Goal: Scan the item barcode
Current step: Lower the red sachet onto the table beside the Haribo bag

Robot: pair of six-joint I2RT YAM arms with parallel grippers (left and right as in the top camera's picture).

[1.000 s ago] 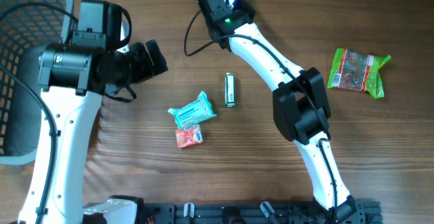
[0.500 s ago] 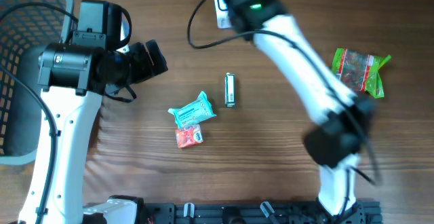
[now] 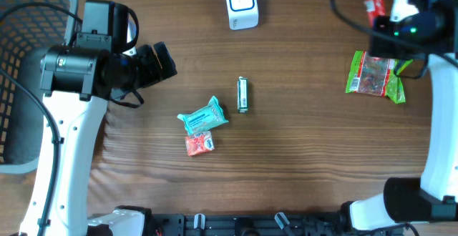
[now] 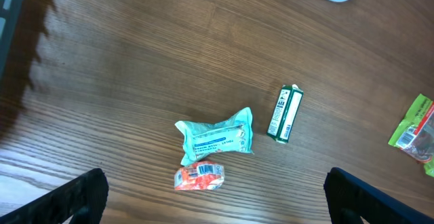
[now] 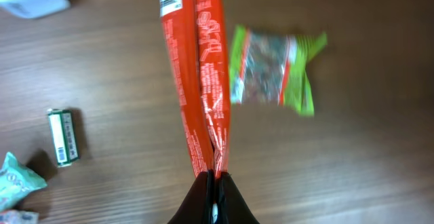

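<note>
My right gripper pinched the end seam of the red packet, over the desk near the green snack bag and well apart from the white scanner. Overhead, only the packet's red corner showed. My left gripper hung spread wide and empty above the teal pouch.
</note>
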